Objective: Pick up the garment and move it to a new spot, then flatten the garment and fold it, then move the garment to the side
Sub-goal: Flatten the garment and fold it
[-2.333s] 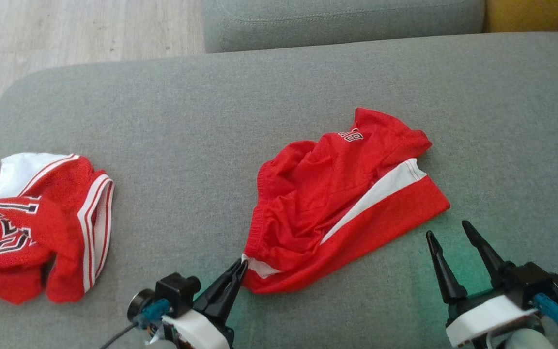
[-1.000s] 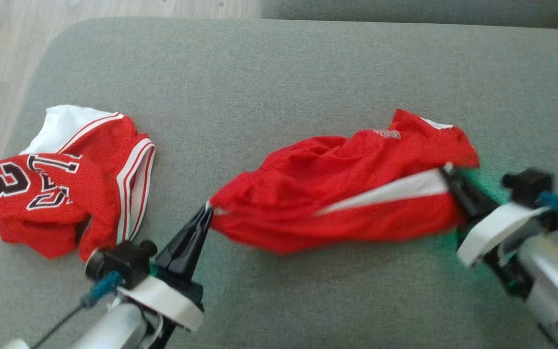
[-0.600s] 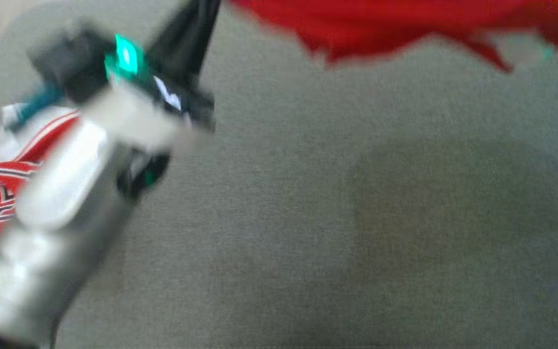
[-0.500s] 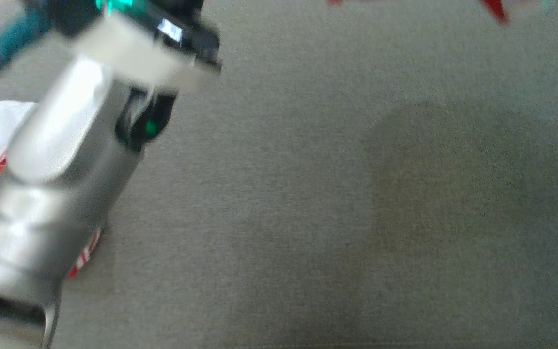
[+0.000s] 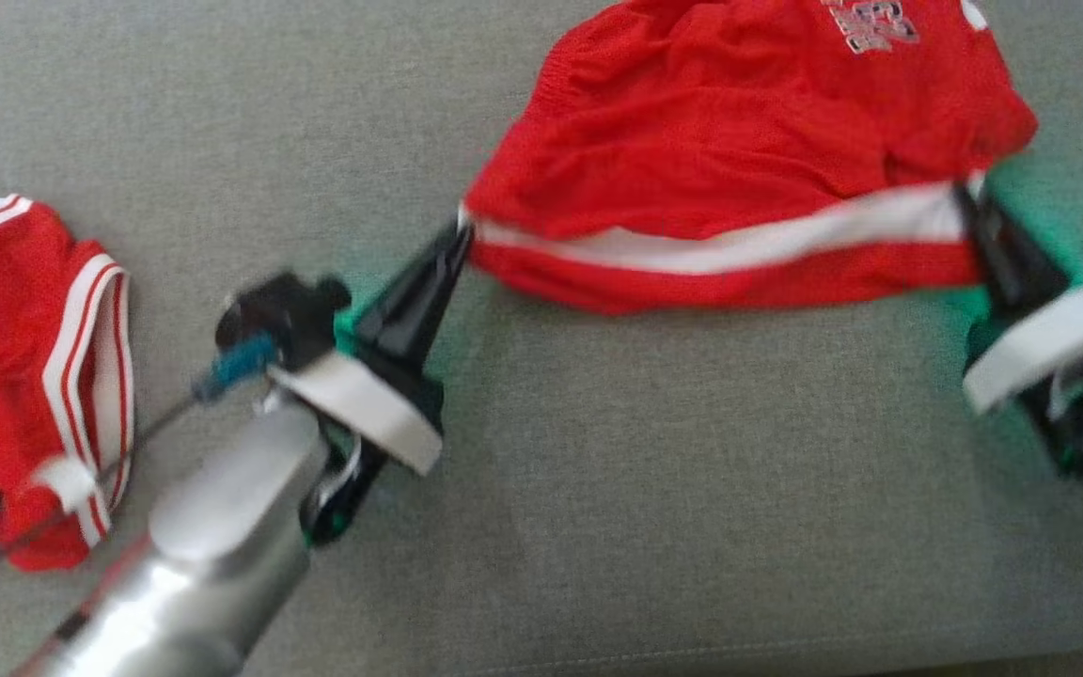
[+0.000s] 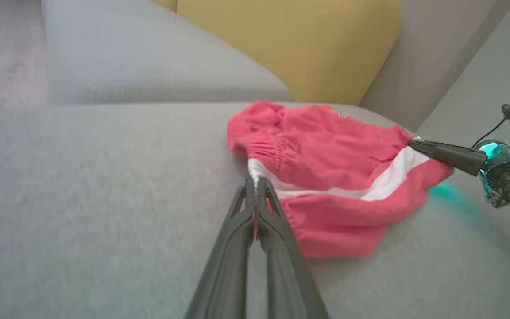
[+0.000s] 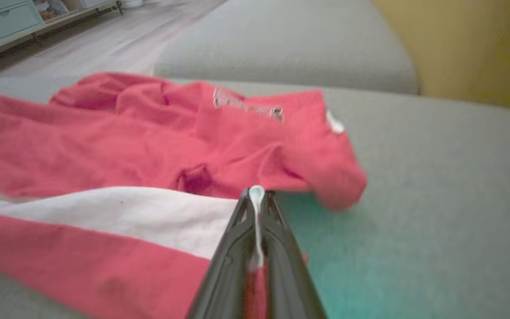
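The big grey fabric sofa seat (image 5: 598, 527) was the whole work surface. It looked soft and grabby, so my guess is that dragging cloth over it would bunch the cloth rather than smooth it.

The red mesh shorts with the white side stripe (image 5: 739, 141) sat around 1 o'clock in the head view. They were held out lengthwise with the stripe edge sagging, while the far half lay rumpled on the seat. That's the worry: if they got set down like that, the wrinkles would end up folded in.

Over at 9 o'clock lay a red jersey with white-and-red striped trim (image 5: 34, 376), well apart from the shorts but right by the left forearm. A wide sweep to that side could snag it or shove it along.

The left gripper (image 5: 460, 237) was clamped tight on the waistband corner at the shorts' 9 o'clock end. The right gripper (image 5: 966, 196) was pinched on the white stripe's hem at the 3 o'clock end. Both bites looked like tip-only nips with very little cloth in them. Pulling the arms further apart, or moving one faster than the other, could pop a corner free or twist the whole thing.
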Motion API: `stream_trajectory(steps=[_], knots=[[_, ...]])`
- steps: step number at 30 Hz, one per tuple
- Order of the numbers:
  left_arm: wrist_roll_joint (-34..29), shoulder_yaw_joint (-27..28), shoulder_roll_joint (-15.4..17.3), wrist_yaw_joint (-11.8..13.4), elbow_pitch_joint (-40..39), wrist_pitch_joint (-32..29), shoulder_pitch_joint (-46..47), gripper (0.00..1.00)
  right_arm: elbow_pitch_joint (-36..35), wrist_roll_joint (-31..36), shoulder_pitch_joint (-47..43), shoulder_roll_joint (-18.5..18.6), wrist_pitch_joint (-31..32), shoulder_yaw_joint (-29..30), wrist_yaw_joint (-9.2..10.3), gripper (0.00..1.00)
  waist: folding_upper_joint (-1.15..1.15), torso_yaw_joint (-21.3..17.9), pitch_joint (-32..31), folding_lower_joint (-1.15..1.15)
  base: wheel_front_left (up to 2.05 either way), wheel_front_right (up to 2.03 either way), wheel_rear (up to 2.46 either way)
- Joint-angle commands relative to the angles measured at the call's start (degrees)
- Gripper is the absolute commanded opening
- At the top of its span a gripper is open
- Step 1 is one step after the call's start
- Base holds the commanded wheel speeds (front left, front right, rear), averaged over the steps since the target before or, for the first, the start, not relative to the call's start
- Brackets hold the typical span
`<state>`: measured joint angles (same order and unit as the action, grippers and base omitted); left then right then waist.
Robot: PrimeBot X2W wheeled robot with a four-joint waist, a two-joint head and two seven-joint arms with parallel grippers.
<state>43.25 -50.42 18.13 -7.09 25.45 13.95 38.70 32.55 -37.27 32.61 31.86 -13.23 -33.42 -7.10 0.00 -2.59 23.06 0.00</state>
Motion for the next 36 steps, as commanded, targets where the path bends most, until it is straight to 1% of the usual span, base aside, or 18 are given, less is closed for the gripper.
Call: stream_trajectory(steps=[1, 7, 10, 13, 14, 15, 16, 17, 23, 25, 27, 30, 32, 33, 36], knots=[[-0.51, 2.19, 1.49, -0.05, -1.79, 0.87, 1.85, 0.0, -1.37, -0.33, -1.01, 1.04, -1.0, 0.31, -0.39, 1.0, 0.0, 0.27, -0.22, 0.0, 0.0, 0.0, 0.0], [-3.8, 5.35, 1.76, 0.72, -4.56, 1.03, -3.95, 0.0, -5.57, 0.8, -9.06, -0.35, -1.72, 4.95, -0.39, 1.0, 0.0, 0.63, -1.39, 0.0, 0.0, 0.0, 0.0], [-4.98, 6.65, 1.81, 0.67, -5.27, 1.03, -5.62, 0.0, -6.94, 1.92, -10.85, -0.52, -1.74, 6.42, -0.39, 1.0, 0.0, 0.71, -2.01, 0.0, 0.0, 0.0, 0.0], [-5.87, 7.35, 1.37, 0.55, -5.39, 1.04, -6.4, 0.0, -7.2, 2.27, -11.34, -0.39, -1.49, 6.44, -0.39, 1.0, 0.0, 1.08, -2.48, 0.0, 0.0, 0.0, 0.0], [-6.15, 7.49, 1.16, 0.49, -5.39, 1.04, -6.51, 0.0, -7.19, 2.46, -11.44, -0.34, -1.34, 6.45, -0.39, 0.86, 0.0, 1.28, -2.65, 0.0, 0.0, 0.0, 0.0], [-6.37, 7.57, 0.93, 0.43, -5.33, 1.04, -6.62, 0.0, -7.19, 2.55, -11.55, -0.31, -1.2, 6.56, -0.39, 0.49, 0.0, 1.48, -2.83, 0.0, 0.0, 0.0, 0.0], [-6.52, 7.6, 0.71, 0.36, -5.23, 1.04, -6.71, 0.0, -7.34, 2.66, -11.69, -0.21, -1.05, 6.5, -0.39, 0.27, 0.0, 1.67, -3.02, 0.0, 0.0, 0.0, 0.0], [-6.63, 7.68, 0.51, 0.29, -5.17, 1.04, -6.74, 0.0, -7.48, 2.67, -11.85, -0.11, -0.91, 6.54, -0.39, 0.0, 0.0, 1.81, -3.19, 0.0, 0.0, 0.0, 0.0], [-7.08, 9.15, -0.23, -0.06, -6.09, 1.04, -6.48, 0.0, -9.54, 2.99, -12.05, 1.77, -0.6, 6.97, -0.39, 0.0, 0.0, 2.27, -4.21, 0.0, 0.0, 0.0, 0.0], [-6.56, 10.39, -0.59, -0.17, -8.01, 1.05, -5.98, 0.0, -11.28, 3.72, -11.38, 2.47, -0.97, 8.98, -0.39, 0.0, 0.0, 2.28, -4.37, 0.0, 0.0, 0.0, 0.0], [-5.74, 11.18, -0.5, -0.28, -10.64, 1.05, -4.4, 0.0, -14.23, 4.51, -10.08, 3.33, -1.24, 12.19, -0.39, 0.0, 0.0, 2.16, -4.21, 0.0, 0.0, 0.0, 0.0], [-4.33, 10.59, 0.97, -0.36, -14.46, 0.32, 1.72, 0.0, -18.91, 6.35, -6.05, 5.39, -1.01, 16.33, -0.39, 0.0, 0.0, 1.74, -3.4, 0.0, 0.0, 0.0, 0.0], [-3.77, 9.45, 2.47, -0.37, -16.18, -1.72, 8.34, 0.0, -20.81, 8.1, -0.96, 6.94, 0.26, 17.46, -0.39, 0.0, 0.0, 1.25, -2.22, 0.0, 0.0, 0.0, 0.0], [-3.77, 9.45, 2.47, -0.37, -16.18, -1.72, 8.34, 0.0, -20.81, 8.1, -0.96, 6.94, 0.26, 17.46, -0.39, 0.0, 0.0, 1.25, -2.22, 0.0, 0.0, 0.0, 0.0], [-2.48, 7.16, 3.44, -0.38, -15.05, -5.16, 19.54, 0.0, -21.21, 9.08, 9.28, 7.4, 2.53, 18.26, -0.39, 0.0, 0.0, 0.35, -0.13, 0.0, 0.0, 0.0, 0.0]])
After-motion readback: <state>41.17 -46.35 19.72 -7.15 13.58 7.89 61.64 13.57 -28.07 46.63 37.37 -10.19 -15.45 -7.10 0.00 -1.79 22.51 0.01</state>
